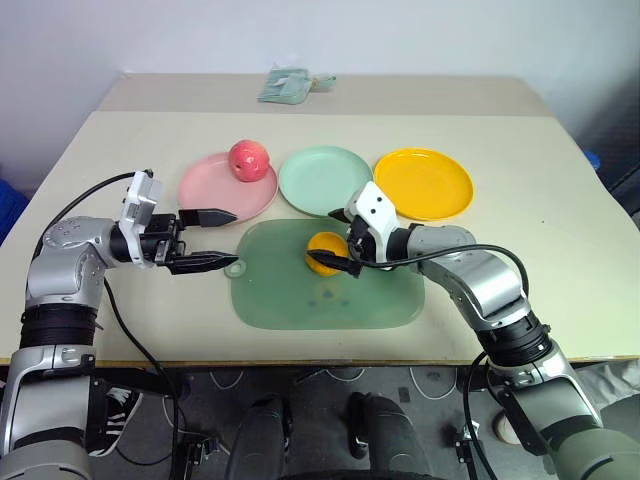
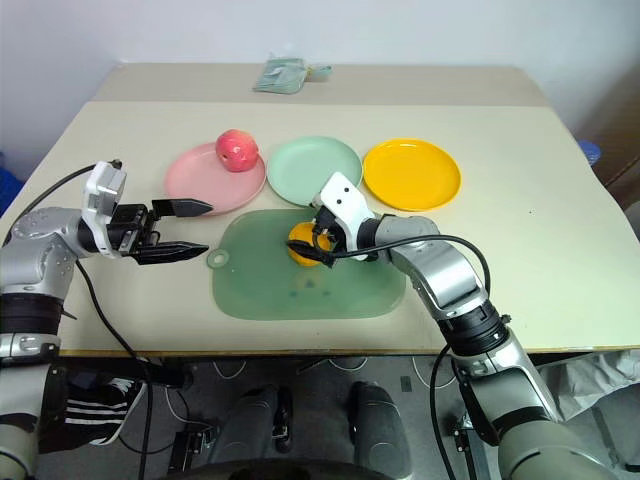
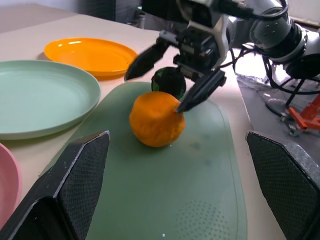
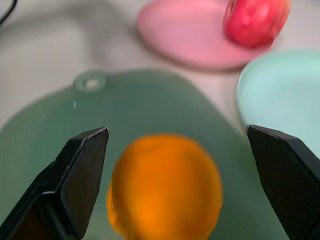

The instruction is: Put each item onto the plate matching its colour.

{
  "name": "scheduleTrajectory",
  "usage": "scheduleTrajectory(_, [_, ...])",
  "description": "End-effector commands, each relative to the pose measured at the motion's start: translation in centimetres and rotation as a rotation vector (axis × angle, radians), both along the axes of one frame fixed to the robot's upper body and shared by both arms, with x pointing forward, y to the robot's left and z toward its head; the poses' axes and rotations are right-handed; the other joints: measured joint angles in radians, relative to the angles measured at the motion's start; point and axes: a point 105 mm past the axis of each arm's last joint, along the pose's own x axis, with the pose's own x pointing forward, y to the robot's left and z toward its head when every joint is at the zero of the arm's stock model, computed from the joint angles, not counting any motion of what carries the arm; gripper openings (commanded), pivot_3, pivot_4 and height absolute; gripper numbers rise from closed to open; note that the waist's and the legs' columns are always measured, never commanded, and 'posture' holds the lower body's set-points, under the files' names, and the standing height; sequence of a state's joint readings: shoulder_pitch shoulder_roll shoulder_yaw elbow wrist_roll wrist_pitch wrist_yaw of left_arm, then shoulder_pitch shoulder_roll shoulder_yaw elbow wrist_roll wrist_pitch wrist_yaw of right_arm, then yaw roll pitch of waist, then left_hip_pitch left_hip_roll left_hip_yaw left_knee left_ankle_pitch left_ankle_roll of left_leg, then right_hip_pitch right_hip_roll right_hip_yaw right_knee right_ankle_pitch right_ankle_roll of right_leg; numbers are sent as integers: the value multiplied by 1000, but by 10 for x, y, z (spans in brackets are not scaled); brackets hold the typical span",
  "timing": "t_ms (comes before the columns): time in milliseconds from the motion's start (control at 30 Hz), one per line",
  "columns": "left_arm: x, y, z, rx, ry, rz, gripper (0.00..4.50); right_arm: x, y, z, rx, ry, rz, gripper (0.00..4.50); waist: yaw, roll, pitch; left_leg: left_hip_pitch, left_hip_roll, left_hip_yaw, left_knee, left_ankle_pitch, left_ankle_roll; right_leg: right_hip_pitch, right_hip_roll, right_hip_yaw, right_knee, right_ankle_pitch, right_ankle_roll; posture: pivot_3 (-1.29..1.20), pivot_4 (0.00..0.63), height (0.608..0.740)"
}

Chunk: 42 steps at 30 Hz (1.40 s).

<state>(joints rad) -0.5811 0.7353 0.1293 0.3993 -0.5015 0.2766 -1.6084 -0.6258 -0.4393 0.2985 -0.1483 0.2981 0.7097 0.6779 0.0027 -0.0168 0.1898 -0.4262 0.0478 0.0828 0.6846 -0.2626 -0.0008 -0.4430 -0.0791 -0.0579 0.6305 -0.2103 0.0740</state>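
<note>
While open, R pincer point(image 1: 338, 241) straddles orange lump point(image 1: 324, 251) on mat point(image 1: 380, 300).

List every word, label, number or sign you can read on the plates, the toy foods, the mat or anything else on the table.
None: the round pink plastic plate, mint green plate, yellow-orange plate and flat green mat are blank.
The pale green packet at the table's far edge is too small to read.

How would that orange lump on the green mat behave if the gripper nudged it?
The orange lump looks rounded, so it would probably roll across the flat green mat. Its dimpled skin may give the right gripper, whose open fingers flank it, some grip.
</note>
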Motion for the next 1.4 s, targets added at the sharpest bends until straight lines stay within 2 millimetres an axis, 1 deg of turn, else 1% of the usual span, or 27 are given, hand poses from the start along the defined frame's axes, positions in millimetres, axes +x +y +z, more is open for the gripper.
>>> scheduleTrajectory(33, [-1,0,4,11,-35,5,4436,0,4,1,-10,13,12,4500,-1,0,0,0,0,0,0,0,0,0,0,0,0,0,0,0,150,740])
scheduleTrajectory(200, [-1,0,3,8,-42,14,4436,-1,7,-14,-69,55,17,4500,-5,0,0,0,0,0,0,0,0,0,0,0,0,0,0,0,150,740])
scheduleTrajectory(300, [0,-1,4,6,-49,17,4436,-6,10,-18,-69,82,41,4500,-10,0,0,0,0,0,0,0,0,0,0,0,0,0,0,0,150,740])
scheduleTrajectory(333, [1,-1,4,6,-52,19,4500,-6,10,-17,-62,77,38,3973,-13,0,0,0,0,0,0,0,0,0,0,0,0,0,0,0,150,740])
scheduleTrajectory(367, [1,-1,4,6,-54,19,4500,-4,10,-14,-55,65,29,3721,-15,0,0,0,0,0,0,0,0,0,0,0,0,0,1,0,150,740])
scheduleTrajectory(400, [1,0,5,4,-55,20,4500,-3,11,-5,-16,49,24,3315,-15,0,0,0,0,0,0,0,0,0,0,0,0,0,1,0,150,740])
scheduleTrajectory(433, [1,0,5,0,-55,21,4500,-3,13,7,38,38,28,3173,-15,0,0,0,0,0,0,0,0,0,0,0,0,1,1,0,150,740])
scheduleTrajectory(500, [2,-1,9,-15,-58,25,4500,-2,16,53,273,7,37,3173,-16,0,0,0,0,0,0,0,0,0,0,0,0,1,1,0,150,740])
scheduleTrajectory(533, [5,-2,11,-24,-66,37,4500,3,12,76,387,-11,13,3173,-17,0,0,0,0,0,-1,0,0,-1,0,0,0,1,1,0,150,740])
scheduleTrajectory(567, [8,-3,13,-31,-73,52,4500,10,6,91,461,-32,-28,3173,-17,1,0,0,0,0,-1,0,0,-1,0,0,0,1,2,0,150,740])
scheduleTrajectory(600, [12,-4,15,-38,-91,71,4500,23,-4,99,472,-82,-113,3173,-16,1,0,0,1,0,-1,0,0,-1,0,0,1,1,2,0,150,740])
scheduleTrajectory(633, [16,-6,18,-44,-107,87,4500,36,-14,101,453,-128,-196,3173,-13,0,0,0,1,0,0,0,0,-1,0,0,1,1,2,0,150,740])
scheduleTrajectory(700, [28,-10,25,-71,-154,154,4500,62,-37,96,371,-193,-372,3173,-7,-1,0,0,0,-1,0,0,0,0,0,0,0,1,2,0,150,740])
scheduleTrajectory(767, [33,-14,31,-103,-184,181,4500,79,-54,90,314,-225,-492,3173,-4,-2,-1,0,-1,-1,0,0,0,1,-1,-1,-1,1,1,0,150,740])
scheduleTrajectory(833, [41,-18,33,-88,-256,251,4500,96,-77,74,218,-233,-629,3173,-9,-2,-1,0,-1,0,-1,0,0,1,-2,0,-2,1,1,0,150,740])
scheduleTrajectory(867, [40,-20,32,-90,-256,240,4500,100,-82,69,210,-223,-652,3173,-12,-1,-1,0,-2,0,-1,0,0,1,-2,0,-1,1,2,0,150,740])
scheduleTrajectory(967, [39,-22,29,-90,-220,221,4500,106,-88,58,251,-177,-673,3173,-25,0,0,-1,-1,1,-2,0,0,-1,-2,0,0,1,2,0,150,740])
scheduleTrajectory(1033, [39,-21,29,-90,-218,229,4500,112,-99,48,259,-146,-741,3173,-32,1,0,0,0,2,-3,0,0,-2,0,1,1,1,2,0,150,740])
scheduleTrajectory(1100, [40,-20,30,-95,-226,238,4500,114,-106,39,254,-114,-770,3173,-36,1,0,0,1,1,-4,0,0,-2,2,0,1,1,2,0,150,740])
scheduleTrajectory(1167, [40,-19,30,-92,-224,239,4500,116,-111,35,247,-105,-790,4185,-40,1,0,0,1,1,-4,0,0,-2,1,1,1,1,2,0,150,740])
scheduleTrajectory(1200, [39,-19,29,-89,-222,238,4500,115,-110,35,260,-95,-776,4465,-41,1,0,0,0,1,-3,0,0,-2,1,1,1,1,2,0,150,740])
scheduleTrajectory(1267, [38,-20,29,-86,-223,234,4500,114,-105,36,245,-102,-748,4465,-43,1,0,0,0,2,-3,0,0,-2,0,1,1,1,2,0,150,740])
scheduleTrajectory(1333, [37,-21,30,-92,-213,222,4500,109,-95,46,269,-126,-678,4465,-44,1,1,0,0,1,-3,0,0,-2,0,1,1,1,2,0,150,740])
scheduleTrajectory(1400, [32,-22,33,-114,-199,187,4500,95,-80,69,359,-183,-537,4465,-44,1,1,0,0,1,-3,0,0,-2,0,1,1,1,2,0,150,740])
